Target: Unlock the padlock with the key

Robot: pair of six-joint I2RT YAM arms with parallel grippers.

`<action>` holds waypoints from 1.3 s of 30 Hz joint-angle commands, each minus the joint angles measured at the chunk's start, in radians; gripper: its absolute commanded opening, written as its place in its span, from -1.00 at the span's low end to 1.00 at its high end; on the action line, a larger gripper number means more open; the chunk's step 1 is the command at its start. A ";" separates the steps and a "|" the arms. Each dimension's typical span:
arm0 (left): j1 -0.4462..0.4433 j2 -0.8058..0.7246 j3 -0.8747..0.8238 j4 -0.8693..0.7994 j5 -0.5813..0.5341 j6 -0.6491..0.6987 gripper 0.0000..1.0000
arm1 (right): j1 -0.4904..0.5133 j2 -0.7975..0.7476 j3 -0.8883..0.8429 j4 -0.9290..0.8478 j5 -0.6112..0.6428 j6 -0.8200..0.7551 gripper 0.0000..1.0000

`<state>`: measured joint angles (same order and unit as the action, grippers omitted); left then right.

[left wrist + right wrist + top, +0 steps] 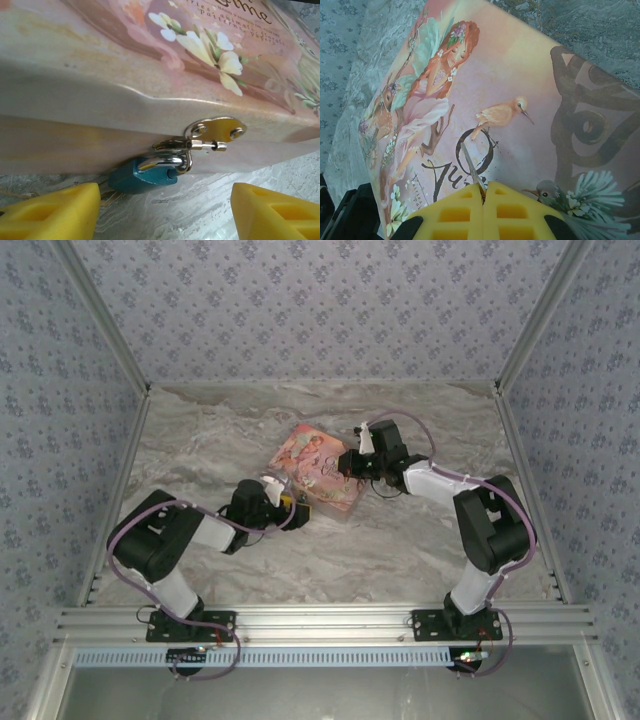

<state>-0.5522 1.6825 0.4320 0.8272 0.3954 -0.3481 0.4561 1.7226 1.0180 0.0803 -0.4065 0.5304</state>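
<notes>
Left gripper (165, 200) first: on the left wrist cam its yellow fingers (50, 212) are spread wide with nothing between them, low over the marble table (225, 190). Just ahead of that gap is the padlock (142, 177). It's a tiny teal-blue body with a silver shackle hooked through the loop of a little brass hasp (212, 132) on the front wall of the pink box (100, 100). The lock hangs tilted, with its body down by the tabletop just under the box's edge. Neither finger touches it. It sits a bit closer to the left-hand finger in the picture than to the other one.

Right gripper (483, 187): the two yellow pads are pressed together on a thin silvery sliver, the key (470, 162). Its blade sticks out from the seam, but the picture is too fine for me to tell whether the tip touches the box. It's over the printed lid, near the big dark lettering and below the small peach bird (502, 114), with the red-haired fairy (440, 75) off to the side.

From the top cam, the box lies skewed mid-table. The left gripper (293, 505) is at its near corner and the right gripper (352, 462) is over its right edge. So the key and the padlock are on opposite sides of the box.
</notes>
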 commanded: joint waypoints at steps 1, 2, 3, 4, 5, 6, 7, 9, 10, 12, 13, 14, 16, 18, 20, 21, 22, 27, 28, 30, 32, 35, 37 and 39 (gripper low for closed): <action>-0.006 0.014 0.028 0.040 -0.010 0.017 0.36 | 0.013 0.046 -0.030 -0.071 0.023 -0.013 -0.95; -0.007 0.015 0.031 0.039 -0.010 0.018 0.35 | 0.013 0.046 -0.030 -0.071 0.023 -0.013 -0.95; -0.007 0.016 0.034 0.039 -0.009 0.018 0.34 | 0.013 0.047 -0.030 -0.071 0.022 -0.012 -0.95; -0.009 0.017 0.038 0.039 -0.008 0.018 0.33 | 0.013 0.045 -0.030 -0.071 0.022 -0.012 -0.95; -0.009 0.017 0.041 0.037 -0.005 0.019 0.32 | 0.012 0.046 -0.031 -0.071 0.023 -0.013 -0.95; -0.010 0.017 0.046 0.033 -0.001 0.023 0.31 | 0.013 0.045 -0.031 -0.071 0.023 -0.012 -0.95; -0.011 0.017 0.051 0.026 0.006 0.027 0.29 | 0.013 0.045 -0.031 -0.071 0.022 -0.014 -0.95; -0.018 0.020 0.061 0.009 0.017 0.035 0.23 | 0.013 0.046 -0.031 -0.071 0.021 -0.014 -0.95; -0.021 0.022 0.063 0.007 0.018 0.035 0.21 | 0.012 0.046 -0.032 -0.071 0.021 -0.013 -0.95; -0.026 0.025 0.065 0.006 0.017 0.034 0.20 | 0.012 0.044 -0.032 -0.071 0.022 -0.013 -0.95; -0.028 0.026 0.064 0.005 0.014 0.034 0.19 | 0.012 0.042 -0.032 -0.071 0.023 -0.013 -0.95; -0.030 0.026 0.065 0.003 0.011 0.035 0.18 | 0.013 0.042 -0.033 -0.071 0.023 -0.013 -0.95; -0.030 0.028 0.067 -0.003 0.005 0.035 0.16 | 0.012 0.042 -0.033 -0.072 0.022 -0.012 -0.95; -0.031 0.031 0.068 -0.008 0.002 0.032 0.12 | 0.013 0.041 -0.032 -0.071 0.024 -0.012 -0.95; -0.036 0.032 0.070 -0.010 0.000 0.031 0.10 | 0.012 0.040 -0.034 -0.071 0.024 -0.012 -0.95; -0.039 0.032 0.072 -0.012 -0.004 0.031 0.10 | 0.013 0.039 -0.034 -0.071 0.024 -0.013 -0.95; -0.041 0.034 0.073 -0.017 -0.006 0.033 0.09 | 0.012 0.041 -0.035 -0.072 0.023 -0.012 -0.95; -0.046 0.040 0.073 -0.017 -0.019 0.031 0.04 | 0.013 0.041 -0.036 -0.071 0.024 -0.010 -0.95; -0.045 0.040 0.073 -0.016 -0.018 0.031 0.03 | 0.013 0.040 -0.036 -0.072 0.024 -0.011 -0.95; -0.047 0.042 0.075 -0.017 -0.021 0.032 0.01 | 0.013 0.041 -0.037 -0.071 0.024 -0.011 -0.95; -0.049 0.043 0.076 -0.018 -0.025 0.030 -0.03 | 0.013 0.041 -0.036 -0.071 0.024 -0.010 -0.95; -0.050 0.045 0.076 -0.019 -0.030 0.030 -0.08 | 0.013 0.041 -0.036 -0.072 0.024 -0.010 -0.95; -0.052 0.045 0.077 -0.022 -0.034 0.030 -0.10 | 0.016 0.041 -0.036 -0.072 0.024 -0.009 -0.95; -0.053 0.046 0.081 -0.026 -0.033 0.034 -0.12 | 0.016 0.041 -0.035 -0.072 0.026 -0.009 -0.95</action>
<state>-0.5919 1.7187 0.4801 0.7986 0.3614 -0.3325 0.4572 1.7241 1.0168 0.0864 -0.4057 0.5304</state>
